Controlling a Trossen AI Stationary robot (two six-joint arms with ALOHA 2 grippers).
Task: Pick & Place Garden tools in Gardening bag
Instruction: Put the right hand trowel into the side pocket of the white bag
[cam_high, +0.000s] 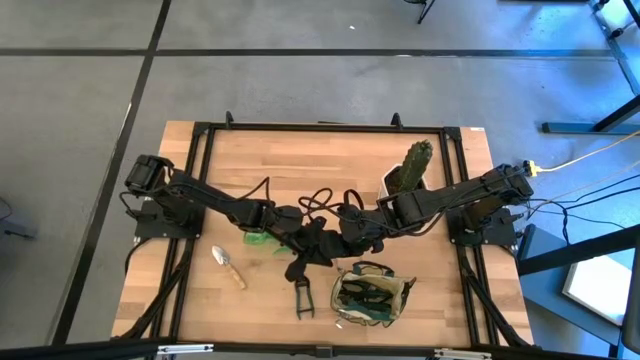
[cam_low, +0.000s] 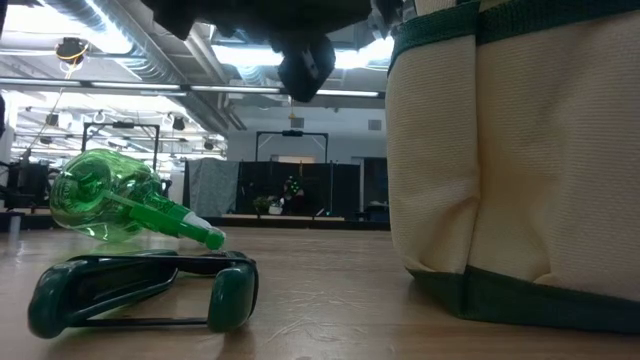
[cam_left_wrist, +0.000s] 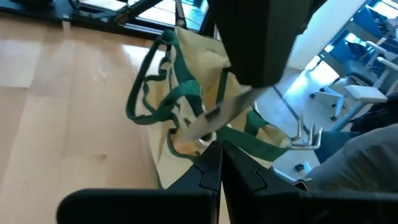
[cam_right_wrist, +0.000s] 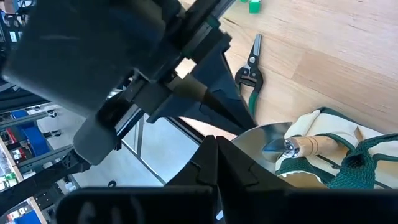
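The beige gardening bag (cam_high: 372, 297) (cam_low: 510, 150) (cam_left_wrist: 186, 68) stands upright near the table's front edge. A trowel hangs from my right gripper, with the wooden handle (cam_right_wrist: 314, 146) down over the bag's mouth and the silver blade (cam_right_wrist: 267, 140) (cam_left_wrist: 214, 115) over the rim. My left gripper (cam_left_wrist: 221, 152) (cam_high: 308, 250) is shut, and its tips are close above that blade. My right gripper (cam_right_wrist: 211, 146) (cam_high: 354, 240) is shut beside it, above the bag's far side. On the table lie a second trowel (cam_high: 228, 266), green-handled shears (cam_high: 303, 298) (cam_low: 140, 290) and, on its side, the green spray bottle (cam_high: 262, 238) (cam_low: 110, 200). My left gripper: its shut fingers (cam_right_wrist: 233, 112) slant down from the table's left toward the blade's edge (cam_right_wrist: 252, 130). I cannot tell whether they touch it. My right gripper holds the blade by its end.
A cactus in a white pot (cam_high: 405, 178) stands at the back right, under the right arm. Black cables (cam_high: 320, 200) loop over the table's middle. Bare wood lies at the front left and along the far edge.
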